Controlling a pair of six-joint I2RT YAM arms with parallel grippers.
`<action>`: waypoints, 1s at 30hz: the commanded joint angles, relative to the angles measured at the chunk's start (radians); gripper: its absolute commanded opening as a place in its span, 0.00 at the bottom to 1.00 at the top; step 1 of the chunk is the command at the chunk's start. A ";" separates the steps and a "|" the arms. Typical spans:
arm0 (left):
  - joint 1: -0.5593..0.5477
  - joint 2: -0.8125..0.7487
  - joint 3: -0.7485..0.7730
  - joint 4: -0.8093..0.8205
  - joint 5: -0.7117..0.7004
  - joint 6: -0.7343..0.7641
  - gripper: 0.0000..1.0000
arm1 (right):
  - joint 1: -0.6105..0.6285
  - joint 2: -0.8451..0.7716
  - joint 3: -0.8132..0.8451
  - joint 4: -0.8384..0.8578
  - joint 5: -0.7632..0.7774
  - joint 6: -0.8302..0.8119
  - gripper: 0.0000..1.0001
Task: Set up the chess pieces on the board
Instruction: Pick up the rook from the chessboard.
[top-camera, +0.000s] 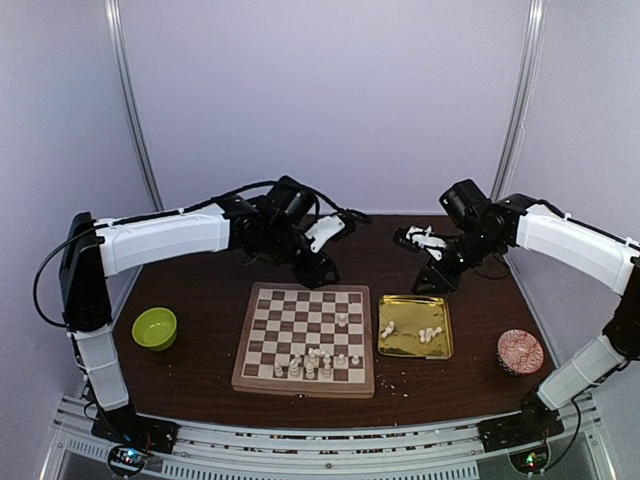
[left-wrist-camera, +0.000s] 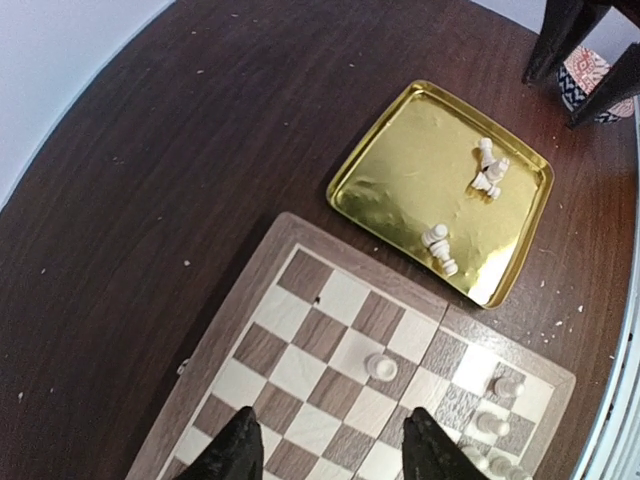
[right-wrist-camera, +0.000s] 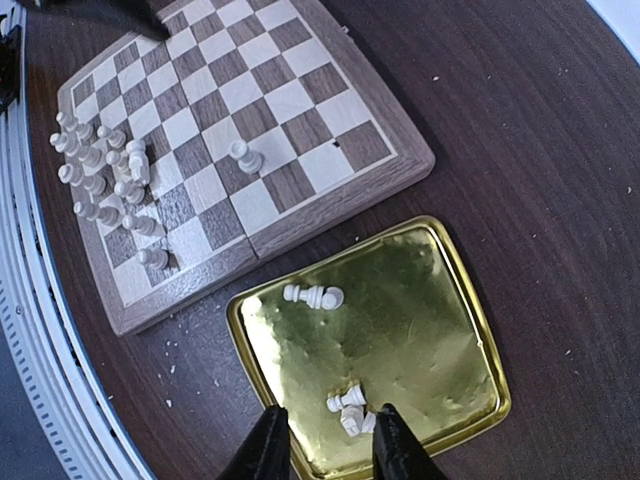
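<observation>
Chess pieces (right-wrist-camera: 348, 405) are lying toppled in a small heap on the gold tray (right-wrist-camera: 420, 330), just under the gap between the right arm's fingers (right-wrist-camera: 262, 450), which are standing apart and empty, while the left arm's fingers (left-wrist-camera: 235, 450), also apart, are hovering over the board (left-wrist-camera: 300, 370), farther off.

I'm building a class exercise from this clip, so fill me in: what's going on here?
Two robot arms are setting chess pieces on the board. Most stand crowded on its near rows, one stands alone mid-board, and a few lie toppled in the gold tray. The left gripper hovers open and empty over the board. The right gripper hangs over the tray's pieces, jaws apart, holding nothing.
</observation>
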 joint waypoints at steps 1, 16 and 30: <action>-0.042 0.145 0.149 -0.163 0.011 0.062 0.48 | -0.043 -0.021 -0.009 0.109 -0.052 -0.001 0.28; -0.060 0.345 0.305 -0.276 -0.006 0.082 0.48 | -0.053 0.000 -0.023 0.104 -0.030 -0.045 0.28; -0.060 0.407 0.326 -0.287 0.037 0.085 0.36 | -0.054 0.020 -0.021 0.096 -0.027 -0.049 0.28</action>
